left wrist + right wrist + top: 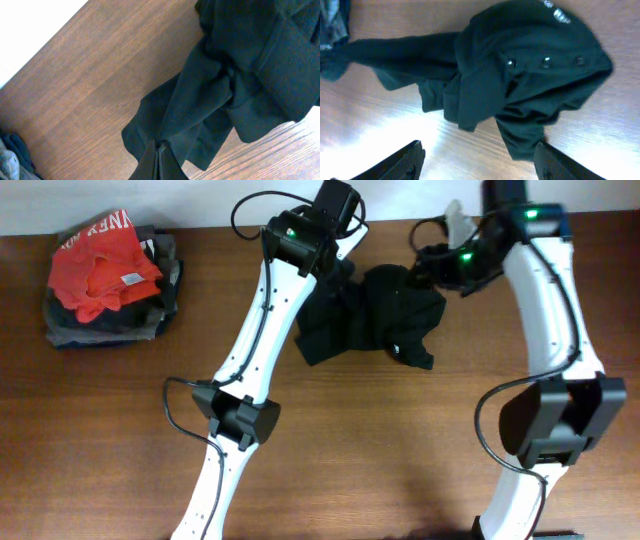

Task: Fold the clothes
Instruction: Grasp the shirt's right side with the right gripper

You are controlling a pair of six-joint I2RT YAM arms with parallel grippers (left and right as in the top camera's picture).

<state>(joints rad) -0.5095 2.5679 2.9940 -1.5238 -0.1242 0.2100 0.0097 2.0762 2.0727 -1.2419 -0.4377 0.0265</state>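
A wooden table (400, 460) seen from above, with two white robot arms reaching across it from the near edge. A black T-shirt (375, 310) lies crumpled in a loose heap at the far middle of the table, between the two wrists; it is bunched and twisted, not flat, with one part trailing toward the near right.

The left arm (265, 320) slants from the near left up to the heap's left side. In its wrist view the left gripper (157, 159) has its two fingers pressed together, clamped on a narrow fold of the black T-shirt; the fabric pulls away from the pinch in a taut rope toward the larger mass of cloth at the far right.

The right arm (545, 290) bends in from the right, its wrist beside the heap's far right edge. In its wrist view the right gripper (479, 152) stands with its fingers (407, 159) wide apart and nothing between them; the shirt lies just beyond the tips. A small white logo (559, 14) and a row of three small buttons (546, 62) show on the cloth.

At the far left of the table, well apart from the shirt, a red garment (100, 270) with white lettering sits on top of grey and dark folded garments (110, 330).
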